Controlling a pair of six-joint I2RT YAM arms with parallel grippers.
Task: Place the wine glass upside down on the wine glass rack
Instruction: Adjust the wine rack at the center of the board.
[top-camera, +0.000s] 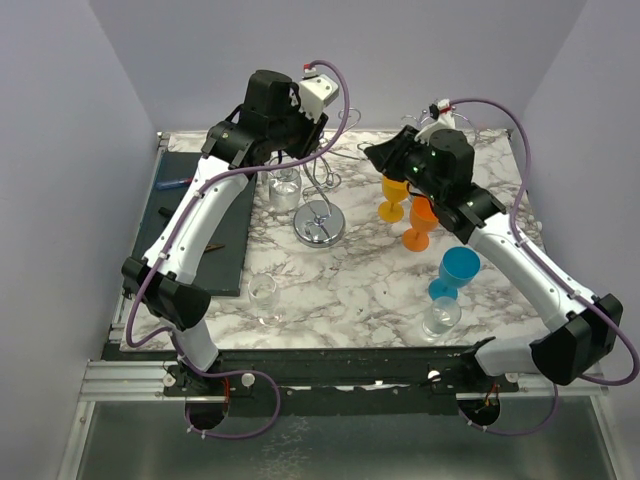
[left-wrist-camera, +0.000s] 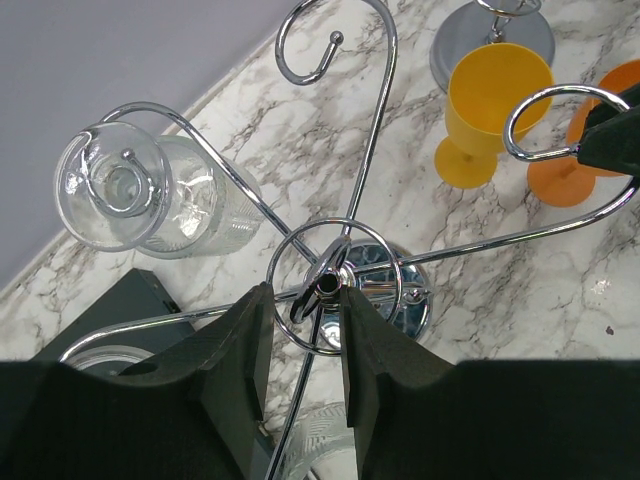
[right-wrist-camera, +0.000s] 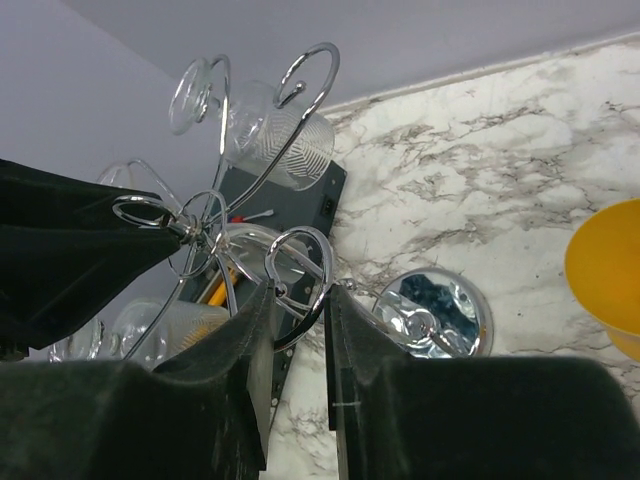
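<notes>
Left end effector (left-wrist-camera: 303, 295) pinches the rack (left-wrist-camera: 405, 295) hub, right end effector (right-wrist-camera: 299, 293) a loop (overhead hides both grips).

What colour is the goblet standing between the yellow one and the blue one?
Orange; the orange plastic goblet shows best in the top external view.

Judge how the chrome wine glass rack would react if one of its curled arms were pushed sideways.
Probably springy: the rack arms are thin bent wire. Likely top-heavy, since a clear glass hangs far out while the round base is small, so it may tip or slide on the smooth marble table. Chrome looks slippery to grip.
</notes>
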